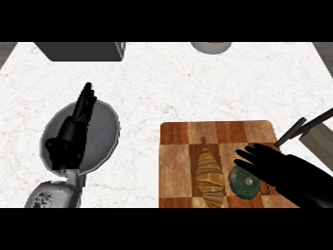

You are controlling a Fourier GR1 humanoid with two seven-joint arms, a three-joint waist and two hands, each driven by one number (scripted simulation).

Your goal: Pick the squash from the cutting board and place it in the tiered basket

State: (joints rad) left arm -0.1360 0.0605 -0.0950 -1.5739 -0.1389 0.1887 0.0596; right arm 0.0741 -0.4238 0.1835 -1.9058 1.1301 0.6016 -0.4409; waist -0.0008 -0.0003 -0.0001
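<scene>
- Over on the near right of the desk [197,88], the squash [242,185] sits on the cutting board [176,161], just right of a croissant [210,178].
- The right hand [288,171] comes in from the right, and its fingers [255,152] are spread apart over the squash's far right edge. They aren't clamped on it yet, and it's hard to say if they touch.
- So the squash lies slightly nearer than those fingertips, pretty much under them.
- The squash looks almost round from above, a bit longer near to far, with a pale stem spot facing up, so there's no real axis to line up with.
- The left hand [72,139] rests with straight fingers over a grey oval dish [104,127], well apart on the left, so the right hand is way nearer.
- The dark struts at the right edge are probably the tiered basket [327,139], just beside the board.
</scene>
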